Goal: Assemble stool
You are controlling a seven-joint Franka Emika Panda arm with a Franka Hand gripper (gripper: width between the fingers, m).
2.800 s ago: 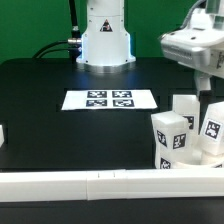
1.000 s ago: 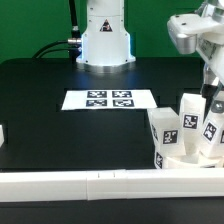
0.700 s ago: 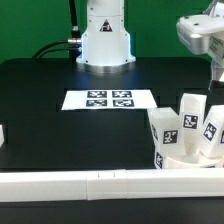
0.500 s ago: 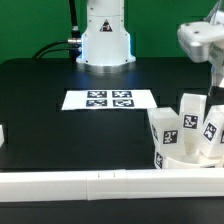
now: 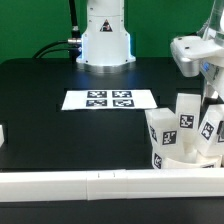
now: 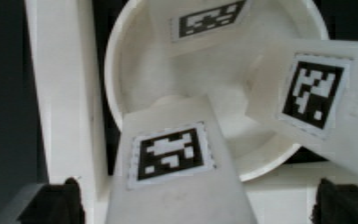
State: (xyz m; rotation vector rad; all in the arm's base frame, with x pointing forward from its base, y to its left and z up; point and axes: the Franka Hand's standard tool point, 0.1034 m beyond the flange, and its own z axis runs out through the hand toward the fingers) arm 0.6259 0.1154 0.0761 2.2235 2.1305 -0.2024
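The white round stool seat (image 5: 183,160) lies at the exterior view's lower right, against the rail. Three chunky tagged legs stand in it: one (image 5: 167,134), one (image 5: 189,114) and one (image 5: 213,128). My gripper (image 5: 211,96) hangs just above the rightmost leg. In the wrist view the seat (image 6: 194,80) fills the frame. A tagged leg (image 6: 179,165) rises between my two dark fingers (image 6: 60,200). My gripper (image 6: 202,203) is open, with gaps on both sides of the leg. Another tagged leg (image 6: 314,92) stands beside it.
The marker board (image 5: 110,99) lies mid-table before the robot base (image 5: 104,35). A long white rail (image 5: 90,184) runs along the near table edge and shows in the wrist view (image 6: 60,90). A small white part (image 5: 3,134) sits at the exterior view's left edge.
My gripper came down a little and shifted slightly, over the rightmost leg. The legs and seat have moved slightly left.
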